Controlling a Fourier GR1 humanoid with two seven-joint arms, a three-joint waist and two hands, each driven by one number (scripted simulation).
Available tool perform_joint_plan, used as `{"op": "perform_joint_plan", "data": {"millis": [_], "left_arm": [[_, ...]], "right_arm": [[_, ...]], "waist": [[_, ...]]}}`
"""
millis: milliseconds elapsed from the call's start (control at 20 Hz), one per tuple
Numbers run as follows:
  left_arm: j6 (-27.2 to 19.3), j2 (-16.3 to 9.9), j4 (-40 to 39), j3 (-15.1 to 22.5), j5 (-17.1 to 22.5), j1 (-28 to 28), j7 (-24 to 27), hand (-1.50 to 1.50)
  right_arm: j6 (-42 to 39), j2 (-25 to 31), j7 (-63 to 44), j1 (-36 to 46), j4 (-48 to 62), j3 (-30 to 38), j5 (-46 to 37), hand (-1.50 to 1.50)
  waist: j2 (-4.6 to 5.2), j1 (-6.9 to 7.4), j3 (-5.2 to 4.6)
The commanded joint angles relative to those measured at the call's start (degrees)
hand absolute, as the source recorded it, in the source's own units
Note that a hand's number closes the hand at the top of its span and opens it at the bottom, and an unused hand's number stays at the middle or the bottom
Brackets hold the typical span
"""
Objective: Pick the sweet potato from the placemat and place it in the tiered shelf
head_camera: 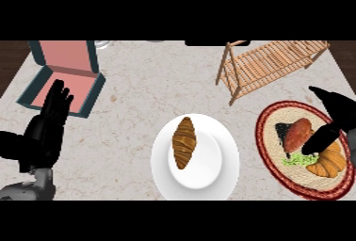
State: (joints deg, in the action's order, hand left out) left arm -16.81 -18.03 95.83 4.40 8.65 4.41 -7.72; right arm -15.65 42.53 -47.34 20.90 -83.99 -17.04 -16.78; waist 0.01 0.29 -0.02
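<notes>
Sweet potato point(300, 134) lies on the placemat point(272, 117), long axis running up-right to down-left. Right hand point(332, 123) straddles it, thumb and fingers spread, nothing held. Shelf point(274, 61) stands beyond. Left hand point(50, 117) rests open, well apart.

Croissant point(184, 142) on white plate point(215, 174), open teal box point(61, 77) at far left

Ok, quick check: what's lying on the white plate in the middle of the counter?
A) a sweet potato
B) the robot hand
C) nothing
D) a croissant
D: a brown croissant lies on the white plate, while the sweet potato is over on the round placemat to the right.
</notes>
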Motion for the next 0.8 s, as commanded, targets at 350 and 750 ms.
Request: {"op": "perform_joint_plan", "data": {"millis": [350, 750], "left_arm": [[2.82, 3.02, -0.93, -3.29, -2.13, 0.28, 1.11, 0.00], [4.97, 5.00, -0.65, -4.28, -4.45, -1.10, 1.25, 0.00]], "right_arm": [[0.06, -7.44, 9.67, -3.28, 8.36, 4.94, -10.79, -1.50], [-0.31, -9.54, 17.10, -4.71, 12.05, 10.92, -15.32, -1.50]], "waist": [[0.02, -0.11, 0.02], [0.01, -0.16, 0.02]]}}
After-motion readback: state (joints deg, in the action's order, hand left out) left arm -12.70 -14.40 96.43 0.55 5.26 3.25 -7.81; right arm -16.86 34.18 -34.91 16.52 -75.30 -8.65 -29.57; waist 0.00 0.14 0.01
